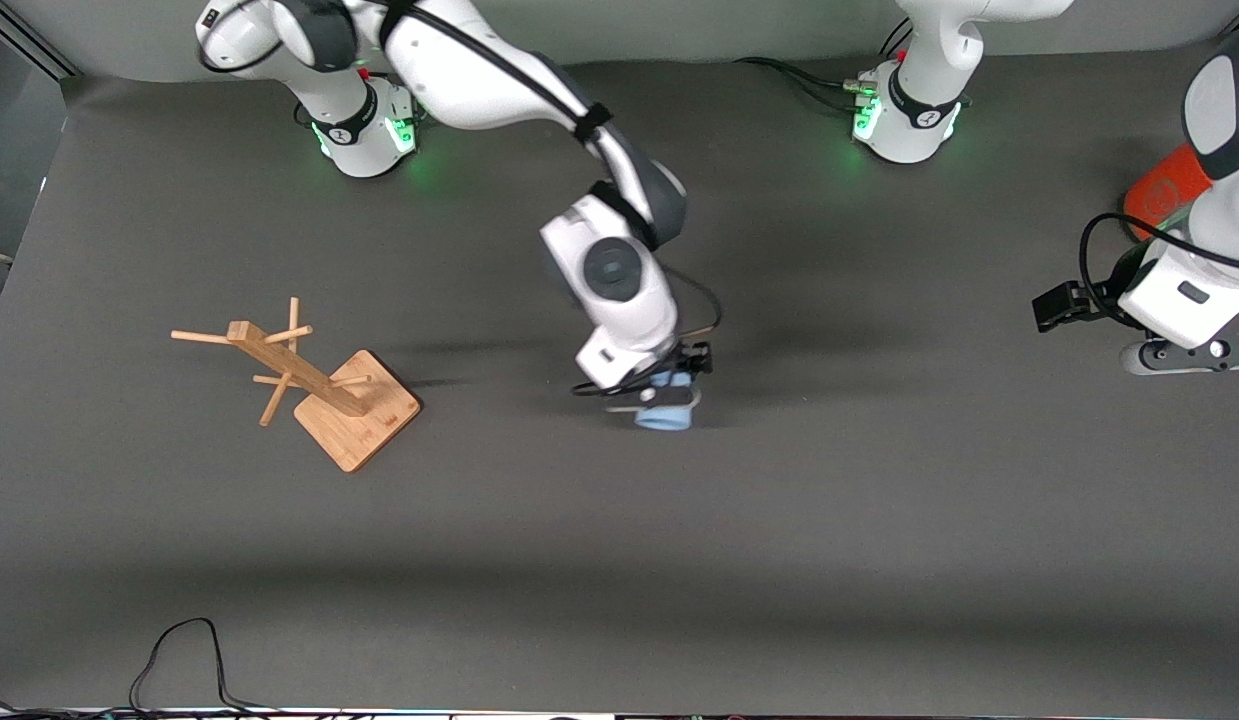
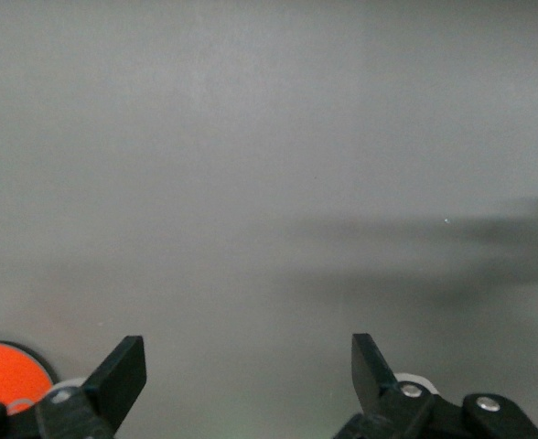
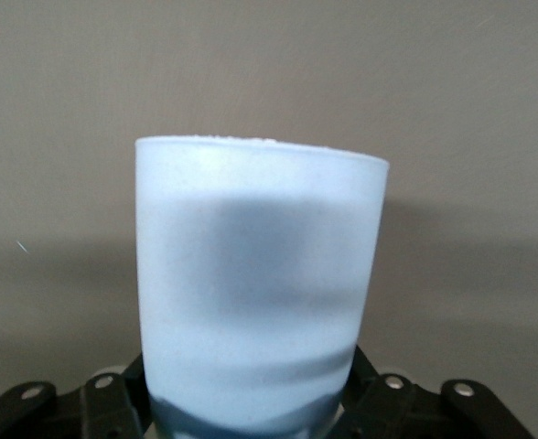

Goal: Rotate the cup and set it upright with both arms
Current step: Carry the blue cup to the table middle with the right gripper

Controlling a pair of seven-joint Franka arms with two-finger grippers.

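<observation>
At mid-table the right hand (image 1: pixel 669 385) clamps the cup (image 1: pixel 666 410)

My black plastic fingers (image 3: pixel 113 402) are gripping a smooth, matt, pale blue cup (image 3: pixel 255 283). The table (image 1: pixel 879 520) is showing a dull grey, cloth-like mat. The rack (image 1: pixel 314 385) is looking like bare light wood, and my arm shells (image 1: pixel 619 290) are shining glossy white.

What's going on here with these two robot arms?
The right gripper is shut on a pale blue cup near the middle of the table. The left gripper waits open at its own end of the table, beside an orange cylinder. A wooden rack stands untouched toward the right arm's end.
</observation>
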